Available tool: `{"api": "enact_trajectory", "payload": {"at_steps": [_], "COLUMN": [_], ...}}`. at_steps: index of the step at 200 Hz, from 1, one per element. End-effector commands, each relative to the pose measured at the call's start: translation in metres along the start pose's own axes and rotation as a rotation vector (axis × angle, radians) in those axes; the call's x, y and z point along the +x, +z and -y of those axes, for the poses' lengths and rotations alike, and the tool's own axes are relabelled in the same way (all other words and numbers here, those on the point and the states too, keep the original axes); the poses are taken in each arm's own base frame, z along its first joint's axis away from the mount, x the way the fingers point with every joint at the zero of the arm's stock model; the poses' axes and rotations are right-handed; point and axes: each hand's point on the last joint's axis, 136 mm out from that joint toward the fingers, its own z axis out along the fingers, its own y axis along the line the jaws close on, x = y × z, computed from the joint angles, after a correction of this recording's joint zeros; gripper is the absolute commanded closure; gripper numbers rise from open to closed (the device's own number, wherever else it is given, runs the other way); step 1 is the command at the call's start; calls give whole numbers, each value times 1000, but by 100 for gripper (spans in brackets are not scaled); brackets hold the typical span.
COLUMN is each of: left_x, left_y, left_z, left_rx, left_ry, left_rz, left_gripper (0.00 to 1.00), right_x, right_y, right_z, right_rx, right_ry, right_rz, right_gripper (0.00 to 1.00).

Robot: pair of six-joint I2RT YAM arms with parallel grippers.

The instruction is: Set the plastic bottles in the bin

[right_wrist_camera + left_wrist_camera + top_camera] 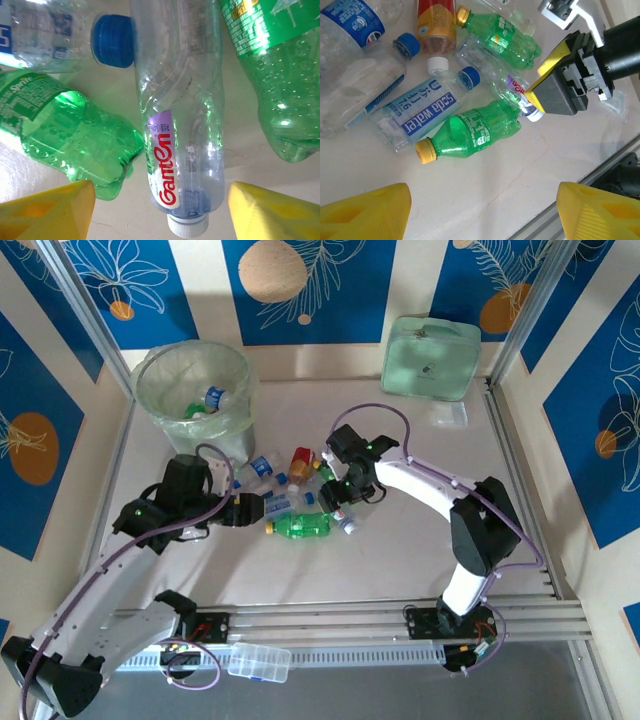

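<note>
So the right pincer (161,202) is wide open, not gripping anything. Its two yellow tips sit on either side of the clear Ganten bottle (180,115), down near the white cap (187,227), which looks like lining up for a grab across the narrow end. It's a tight spot. A green Sprite bottle (70,135) is pressed right against the Ganten's left side and a second green bottle (270,75) lies just off its right, so the spread jaws probably have to slip into those gaps without shoving the neighbours. Going for the thin clear one makes sense, since it's on the near edge of the heap. The left pincer (482,215) is also released, with its tips spread over bare bench (520,190) and nothing between them, just short of that same Sprite bottle. It seems to be hanging back so the two arms don't tangle. Beyond it the rest of the pile lies flat and jumbled, including a soda water bottle (420,112) and an orange-brown bottle (436,27). The bin (232,410) stands at the far left of the bench, near the pile, with at least one blue-capped bottle (215,395) inside, so most of the job is left. The mint-green pouch (430,358) sits far right, well apart.
</note>
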Motion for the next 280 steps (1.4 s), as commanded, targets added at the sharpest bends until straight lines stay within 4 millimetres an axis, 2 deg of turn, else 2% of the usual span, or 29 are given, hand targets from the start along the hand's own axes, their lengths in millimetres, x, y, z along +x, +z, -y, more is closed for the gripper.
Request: {"api": "enact_trajectory", "payload": {"at_steps": [1, 26, 88, 120, 147, 211, 280], "left_x": [-12, -18, -10, -10, -10, -10, -10], "left_y": [-5, -5, 0, 1, 1, 2, 2], "left_z": [8, 14, 6, 5, 4, 2, 1], "left_rx": [26, 63, 37, 33, 27, 19, 11], "left_ry": [73, 93, 106, 104, 102, 102, 101], "left_rz": [69, 124, 98, 96, 95, 96, 96], "left_gripper": [24, 24, 23, 23, 23, 23, 23], "right_x": [5, 2, -1, -1, 2, 7, 13], "right_y": [13, 24, 44, 49, 50, 36, 7], "right_z": [0, 0, 2, 2, 1, -6, -17], "right_rx": [-12, -25, -45, -53, -61, -71, -75], "right_ry": [-6, -1, 18, 20, 15, -6, -43], "right_rz": [-44, -70, -102, -111, -114, -73, 5], "right_gripper": [27, 25, 26, 30, 37, 46, 47]}}
